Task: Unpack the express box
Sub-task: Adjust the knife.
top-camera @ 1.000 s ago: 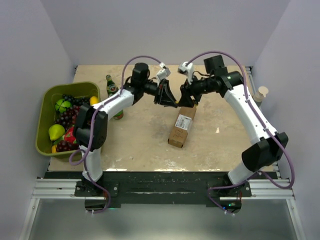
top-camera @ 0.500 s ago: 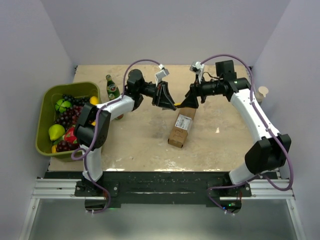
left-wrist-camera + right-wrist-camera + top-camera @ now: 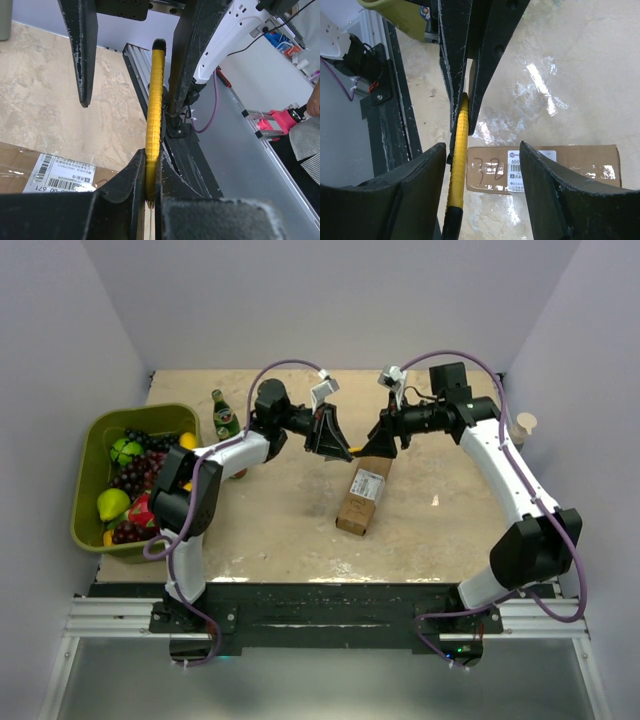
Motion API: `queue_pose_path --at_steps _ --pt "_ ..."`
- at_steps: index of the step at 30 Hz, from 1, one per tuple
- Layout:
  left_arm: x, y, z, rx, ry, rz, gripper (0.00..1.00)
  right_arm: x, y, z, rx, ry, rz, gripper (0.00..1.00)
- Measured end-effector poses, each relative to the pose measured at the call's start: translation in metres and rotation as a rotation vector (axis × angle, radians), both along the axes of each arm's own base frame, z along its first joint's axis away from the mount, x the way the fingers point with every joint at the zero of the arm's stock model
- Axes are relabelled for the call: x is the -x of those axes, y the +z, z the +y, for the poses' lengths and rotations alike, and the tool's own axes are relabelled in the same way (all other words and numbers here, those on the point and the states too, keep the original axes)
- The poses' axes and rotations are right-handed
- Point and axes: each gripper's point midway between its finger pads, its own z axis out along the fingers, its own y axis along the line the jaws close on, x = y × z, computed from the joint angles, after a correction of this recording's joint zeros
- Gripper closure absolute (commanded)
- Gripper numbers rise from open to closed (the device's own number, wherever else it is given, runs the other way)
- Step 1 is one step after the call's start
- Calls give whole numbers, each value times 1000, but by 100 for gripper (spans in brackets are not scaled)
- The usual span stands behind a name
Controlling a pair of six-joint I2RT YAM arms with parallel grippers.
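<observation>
The express box [image 3: 363, 495], a brown carton with a white label, lies flat mid-table; it also shows as the box [image 3: 550, 167] under my right wrist and as a box corner [image 3: 30, 170] with its label. My left gripper [image 3: 337, 443] [image 3: 151, 156] is shut on a slim yellow utility knife [image 3: 154, 115], held above the box's far end. My right gripper [image 3: 379, 445] [image 3: 482, 145] faces it, open. The knife's black end [image 3: 451, 220] lies between the right jaws, close to the left finger [image 3: 420, 175], with a gap to the other.
A green basin [image 3: 92, 440] full of fruit sits at the table's left. A green bottle [image 3: 222, 414] stands beside it, next to the left arm. A paper cup [image 3: 523, 427] is at the right edge. Grey walls close in on three sides.
The right gripper turned a little but stayed close to the left gripper, and its jaws stand wider. The left gripper kept the knife in place; the box stayed put.
</observation>
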Motion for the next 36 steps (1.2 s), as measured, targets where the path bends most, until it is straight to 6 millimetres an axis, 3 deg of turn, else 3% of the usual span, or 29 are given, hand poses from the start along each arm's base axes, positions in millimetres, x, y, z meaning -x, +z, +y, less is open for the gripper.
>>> queue_pose_path --at_steps 10,27,36 --pt "1 0 0 -2 -4 2 100 6 -6 1 -11 -11 51 32" --pt "-4 -8 -2 -21 3 45 100 15 -9 5 -82 -56 121 47" --pt "-7 -12 -3 -30 9 67 100 16 -8 6 -93 -64 122 48"
